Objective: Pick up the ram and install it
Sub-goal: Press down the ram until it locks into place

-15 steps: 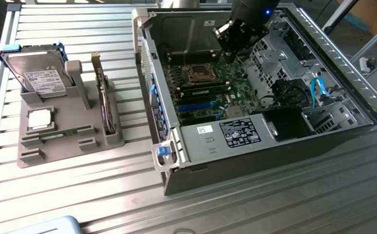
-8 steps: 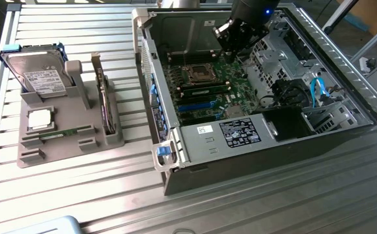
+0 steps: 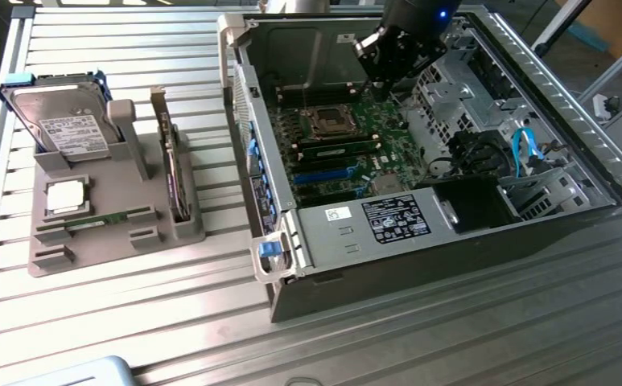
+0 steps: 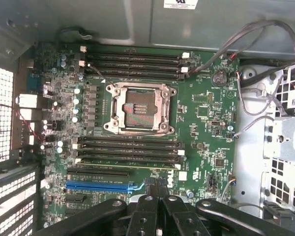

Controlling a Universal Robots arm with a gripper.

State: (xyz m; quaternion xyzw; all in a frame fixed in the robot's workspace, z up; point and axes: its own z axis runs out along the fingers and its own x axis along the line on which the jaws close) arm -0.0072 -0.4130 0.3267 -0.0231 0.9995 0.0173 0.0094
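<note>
A thin green stick, the ram (image 3: 110, 219), lies in a groove of the grey fixture (image 3: 75, 241) at the exterior view's left, far from the arm. My gripper (image 3: 381, 87) hangs inside the open computer case (image 3: 397, 265), over the motherboard (image 3: 343, 137). In the wrist view my gripper (image 4: 160, 199) is shut, its black fingers (image 4: 146, 211) pressed together with nothing between them. It hovers above the motherboard (image 4: 201, 128), near the blue slot (image 4: 101, 187). The black memory slots (image 4: 130, 147) lie beside the CPU socket (image 4: 140, 108). A thin green-gold strip (image 4: 128, 165) fills the memory slot nearest the blue one.
The fixture also carries a silver hard drive (image 3: 63, 121), a square chip (image 3: 66, 195) and an upright card (image 3: 171, 173). Inside the case are grey cables (image 4: 255, 44), a drive cage (image 4: 285, 147), a grey power supply (image 3: 402, 217) and blue cables (image 3: 525, 149).
</note>
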